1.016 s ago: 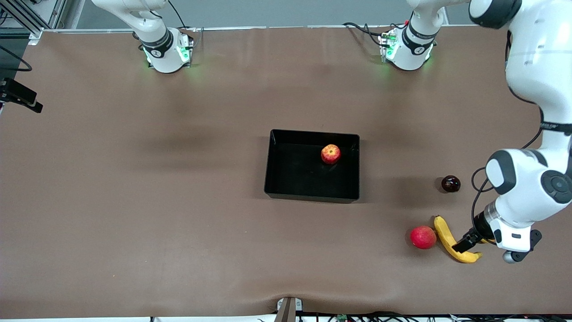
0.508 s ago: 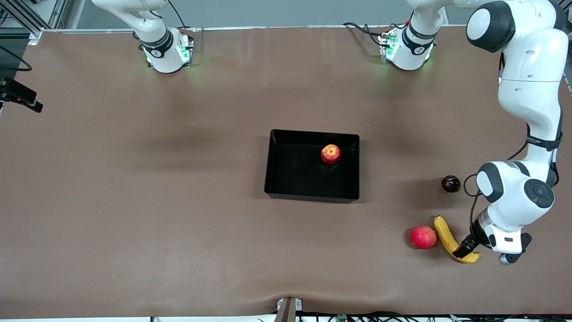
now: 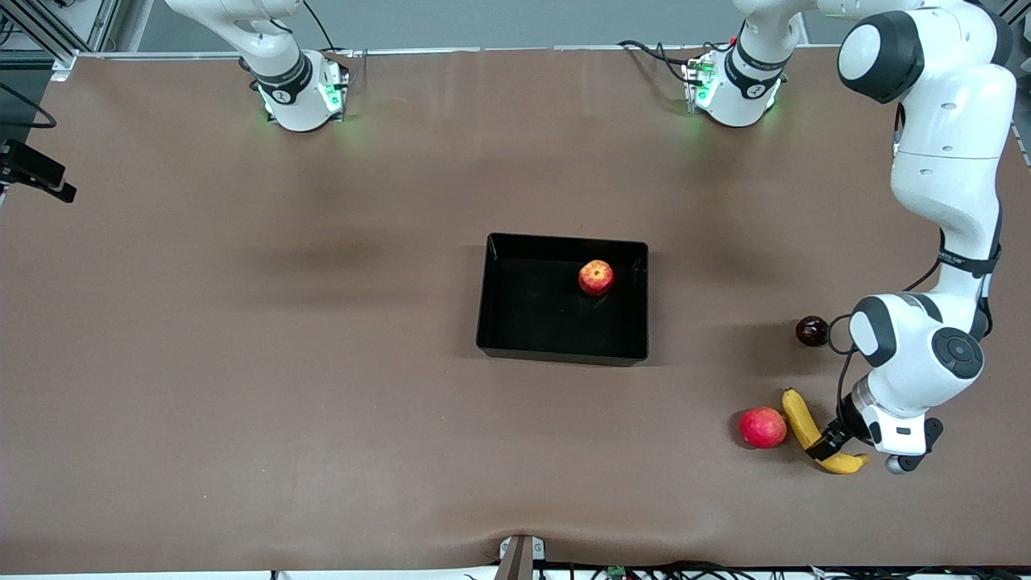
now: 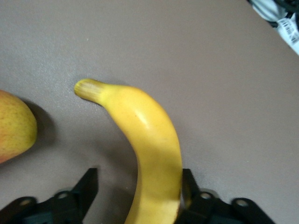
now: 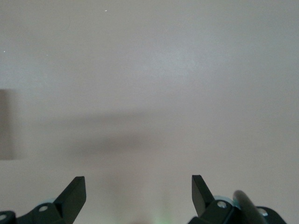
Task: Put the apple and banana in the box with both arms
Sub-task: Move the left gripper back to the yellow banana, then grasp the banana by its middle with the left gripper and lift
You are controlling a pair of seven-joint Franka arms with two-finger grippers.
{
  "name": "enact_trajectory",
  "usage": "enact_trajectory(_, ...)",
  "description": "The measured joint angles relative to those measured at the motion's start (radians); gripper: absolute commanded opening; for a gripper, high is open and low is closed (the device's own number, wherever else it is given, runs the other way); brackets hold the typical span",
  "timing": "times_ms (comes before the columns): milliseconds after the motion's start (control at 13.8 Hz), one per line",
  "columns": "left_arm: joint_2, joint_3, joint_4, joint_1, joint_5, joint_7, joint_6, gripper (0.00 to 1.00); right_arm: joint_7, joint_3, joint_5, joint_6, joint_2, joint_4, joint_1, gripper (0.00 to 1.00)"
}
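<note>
Front view. We see the apple [image 3: 596, 277] already resting inside the box [image 3: 499, 322], in the part toward the left arm's end of the table. The banana [image 3: 808, 432] lies on the table nearer the front camera than the box and toward the left arm's end, just beside a round red fruit [image 3: 763, 427]; a small dark fruit [image 3: 812, 331] sits farther from the camera. Compared with a second ago, the left arm has folded inward and lowered, and the left gripper [image 3: 826, 447] has settled down across the banana's thicker half. The right arm's gripper shows at the left edge of this view; that arm waits.

Left wrist view. We see the left gripper [image 4: 138, 186] straddling the banana [image 4: 149, 140]: one finger touches the peel, while the other finger [image 4: 86, 186] stands apart from it with table showing between. The jaws are thus part-way through closing, not yet clamped. We judge that the grasp is about to complete, after which only the carry to the box remains.

Right wrist view. We see the right gripper [image 5: 139, 192] spread wide and empty over bare table.
</note>
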Motion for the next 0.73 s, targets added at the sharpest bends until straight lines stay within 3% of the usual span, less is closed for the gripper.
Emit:
enact_trajectory(73, 0.004, 0.0, 0.0, 0.0, 0.0, 0.0, 0.004, 0.24, 0.0, 0.0, 0.0, 0.0, 0.0, 0.0, 0.0, 1.0)
enact_trajectory(290, 0.004, 0.0, 0.008, 0.0, 0.0, 0.0, 0.005, 0.07, 0.0, 0.0, 0.0, 0.0, 0.0, 0.0, 0.0, 1.0)
enact_trajectory(726, -0.007, -0.018, 0.03, -0.004, 0.0, 0.05, 0.005, 0.06, 0.0, 0.0, 0.0, -0.005, 0.0, 0.0, 0.0, 1.0)
